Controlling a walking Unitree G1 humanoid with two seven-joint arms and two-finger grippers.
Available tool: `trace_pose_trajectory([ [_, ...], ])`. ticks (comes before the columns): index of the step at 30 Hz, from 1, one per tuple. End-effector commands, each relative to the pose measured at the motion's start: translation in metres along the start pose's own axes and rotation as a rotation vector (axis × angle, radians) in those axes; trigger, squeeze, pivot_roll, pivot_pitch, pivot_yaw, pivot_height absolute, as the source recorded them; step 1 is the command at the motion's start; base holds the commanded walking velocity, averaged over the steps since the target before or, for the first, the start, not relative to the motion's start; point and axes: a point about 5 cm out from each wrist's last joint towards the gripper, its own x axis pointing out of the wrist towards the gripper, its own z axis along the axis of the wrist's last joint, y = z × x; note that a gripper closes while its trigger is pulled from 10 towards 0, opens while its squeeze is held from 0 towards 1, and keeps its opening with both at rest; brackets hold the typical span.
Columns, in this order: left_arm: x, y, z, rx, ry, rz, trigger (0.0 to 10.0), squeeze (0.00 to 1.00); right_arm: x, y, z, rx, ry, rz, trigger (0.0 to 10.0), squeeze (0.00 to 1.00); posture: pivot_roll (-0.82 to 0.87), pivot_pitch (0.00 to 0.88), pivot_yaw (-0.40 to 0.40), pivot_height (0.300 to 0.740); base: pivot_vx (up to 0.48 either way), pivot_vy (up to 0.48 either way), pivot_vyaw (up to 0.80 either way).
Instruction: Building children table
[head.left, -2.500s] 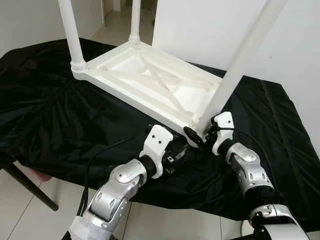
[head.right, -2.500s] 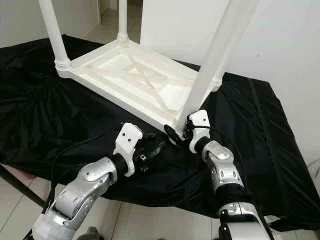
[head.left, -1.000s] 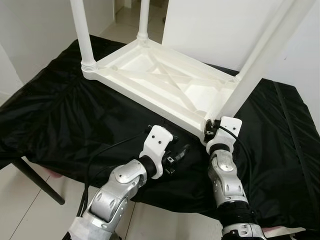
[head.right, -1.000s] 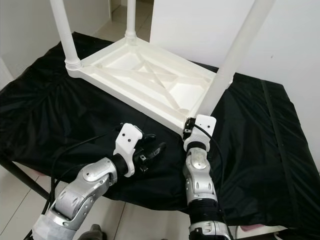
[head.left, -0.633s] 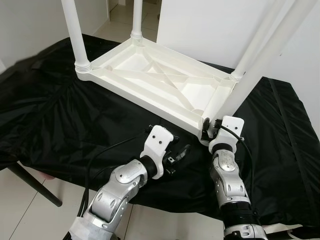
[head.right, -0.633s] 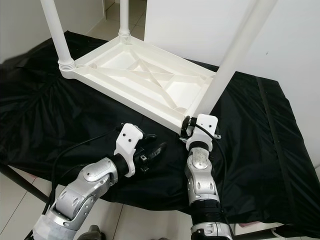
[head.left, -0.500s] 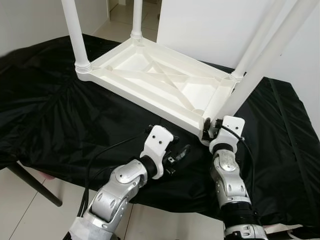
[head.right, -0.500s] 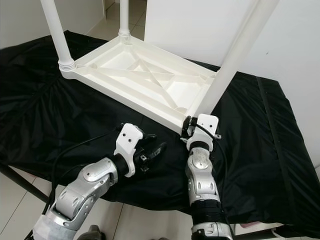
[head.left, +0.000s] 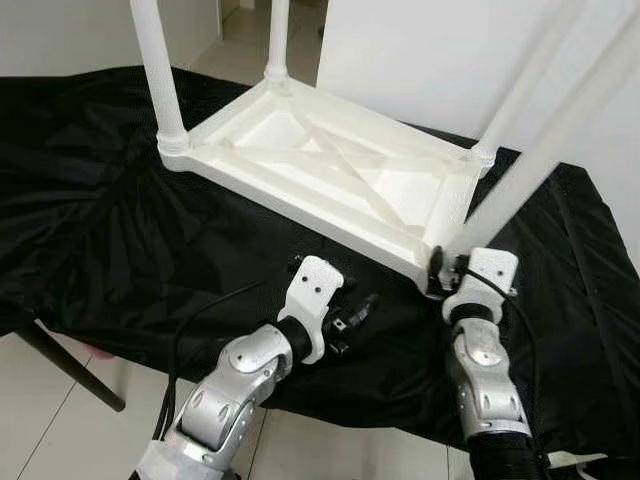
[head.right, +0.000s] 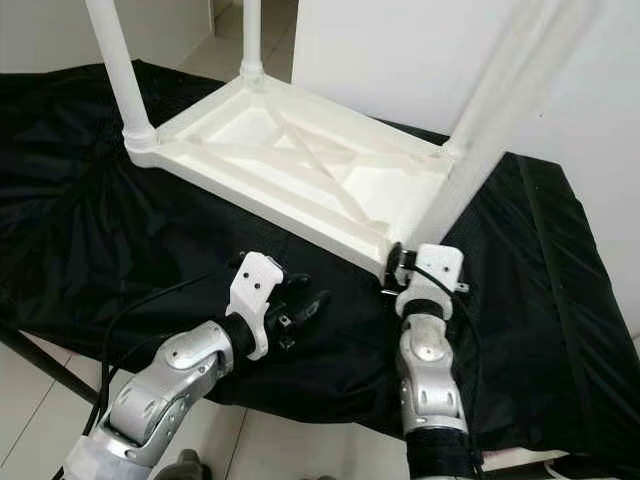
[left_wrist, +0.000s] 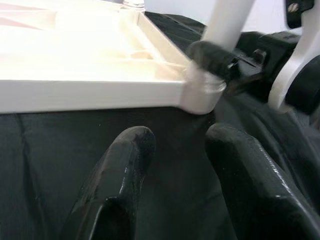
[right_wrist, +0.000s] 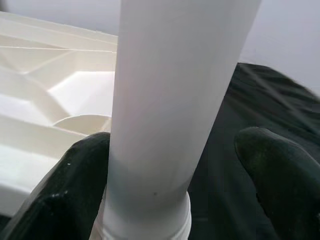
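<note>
My right gripper (right_wrist: 170, 165) straddles the upright table leg (right_wrist: 175, 100) at the upturned tabletop (head.left: 330, 170) corner, jaws not clenched; left gripper (head.left: 352, 318) idles released.

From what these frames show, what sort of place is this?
Probably a room in a home: pale tiled floor, plain white walls, and an upturned white children's table on a black-draped worktable.

The children table (head.left: 330, 180) lies upside down on the bench (head.left: 100, 240), legs up. The right claw (head.left: 446, 272) sits at its near right leg (head.left: 540, 150); the left claw (head.left: 352, 318) is in front of the near edge.
</note>
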Motion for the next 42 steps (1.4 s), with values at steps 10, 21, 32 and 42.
trace_pose_trajectory([
  [10,-0.004,-0.001,-0.001,0.003,0.007,-0.003,10.0,0.0,0.003,-0.036,-0.008,-0.018,0.039,-0.095,10.0,0.0,0.12,0.069,-0.101,0.74,0.0,0.0,0.0],
  [21,-0.009,0.01,-0.001,0.009,-0.006,0.068,10.0,0.0,-0.038,-0.018,-0.005,0.038,-0.027,-0.018,10.0,0.0,0.12,0.069,-0.084,0.74,0.0,0.0,0.0],
  [32,-0.01,0.031,0.004,0.072,-0.025,0.113,10.0,0.0,-0.066,-0.03,-0.018,-0.012,0.017,0.014,10.0,0.0,0.1,0.055,-0.053,0.74,0.0,0.0,0.0],
  [42,0.0,0.07,0.004,0.198,0.046,0.186,10.0,0.0,-0.079,-0.023,-0.016,-0.016,0.001,0.085,10.0,0.0,0.07,0.063,-0.028,0.74,0.0,0.0,0.0],
])
